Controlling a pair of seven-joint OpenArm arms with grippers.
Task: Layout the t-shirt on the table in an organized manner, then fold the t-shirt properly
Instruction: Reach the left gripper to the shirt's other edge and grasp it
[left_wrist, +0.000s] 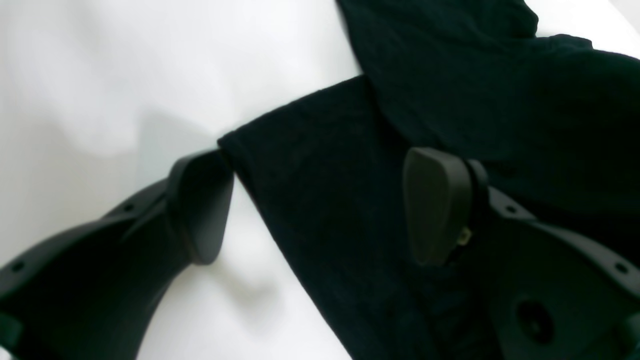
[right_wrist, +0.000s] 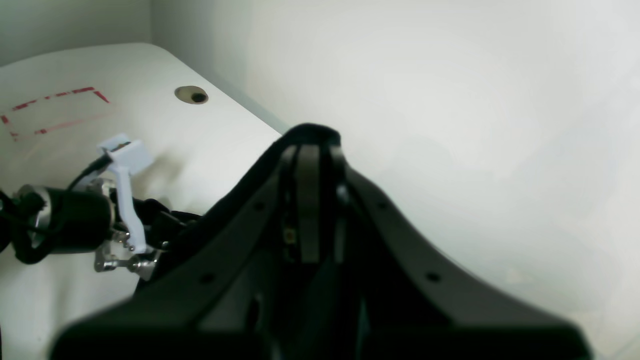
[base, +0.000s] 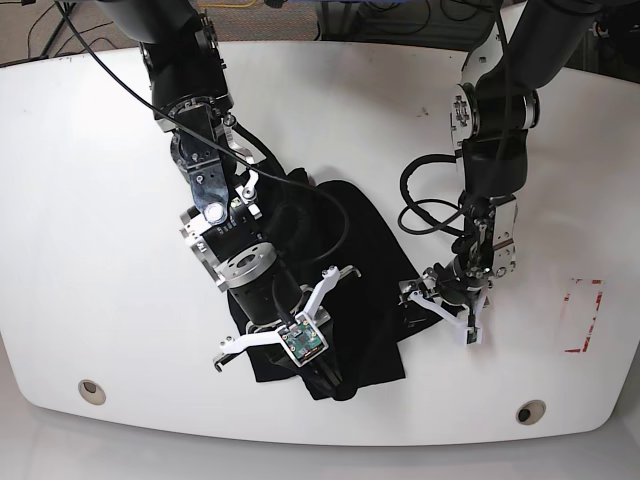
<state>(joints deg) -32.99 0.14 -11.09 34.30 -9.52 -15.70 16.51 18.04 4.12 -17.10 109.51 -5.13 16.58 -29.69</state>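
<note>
Left gripper (left_wrist: 320, 210): jaws spread, straddling the soft black cloth t-shirt (left_wrist: 320, 200). Right gripper (right_wrist: 312, 150): clamped on t-shirt hem near the glossy white table (base: 100, 250) front edge.

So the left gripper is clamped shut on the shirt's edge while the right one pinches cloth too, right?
Not quite. In the left wrist view the left gripper is open, its jaws straddling a fold of the shirt. The right gripper does pinch cloth.
</note>
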